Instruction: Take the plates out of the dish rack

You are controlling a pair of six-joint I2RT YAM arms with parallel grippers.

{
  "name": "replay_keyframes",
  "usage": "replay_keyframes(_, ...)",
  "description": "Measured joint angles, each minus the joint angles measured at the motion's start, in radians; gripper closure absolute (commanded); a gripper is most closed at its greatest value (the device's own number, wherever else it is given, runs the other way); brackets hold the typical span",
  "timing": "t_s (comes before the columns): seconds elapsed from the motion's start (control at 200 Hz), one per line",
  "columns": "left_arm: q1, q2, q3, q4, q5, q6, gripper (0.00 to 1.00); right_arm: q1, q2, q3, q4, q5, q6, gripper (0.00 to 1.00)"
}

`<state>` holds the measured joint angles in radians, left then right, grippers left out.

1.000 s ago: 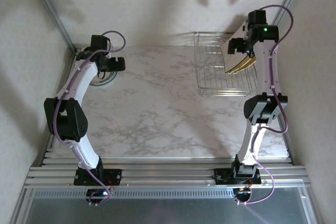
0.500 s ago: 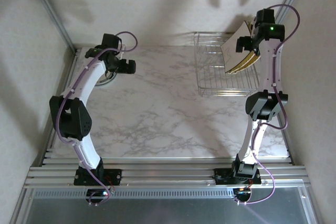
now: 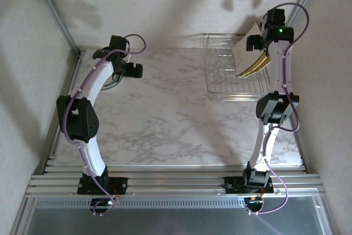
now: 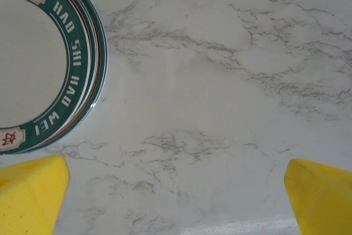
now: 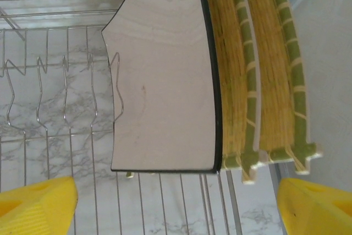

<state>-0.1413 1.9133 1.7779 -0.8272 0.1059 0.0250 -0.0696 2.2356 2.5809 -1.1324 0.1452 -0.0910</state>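
Left arm has swung a little off the stack toward 3 o'clock; right arm has pushed farther back over the rack.

Left gripper (image 4: 176,193) hangs wide open and empty above the marble table (image 4: 220,108). The round green-rimmed plates (image 4: 33,64) lie stacked flat at its 10 o'clock, so that share looks done.

Right gripper (image 5: 176,202) is spread wide, grasping nothing. It faces the white square plate (image 5: 165,81) and at least two yellow square plates (image 5: 236,81), leaning in the dish rack (image 3: 231,96) at the table's 2 o'clock. These are left to unload.
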Motion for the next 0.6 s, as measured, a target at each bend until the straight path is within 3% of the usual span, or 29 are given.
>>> replay_keyframes(0.601, 0.012, 0.131, 0.111, -0.018, 0.003, 0.010, 0.00, 0.009, 0.148, 0.101, 0.071, -0.015, -0.021, 0.12)
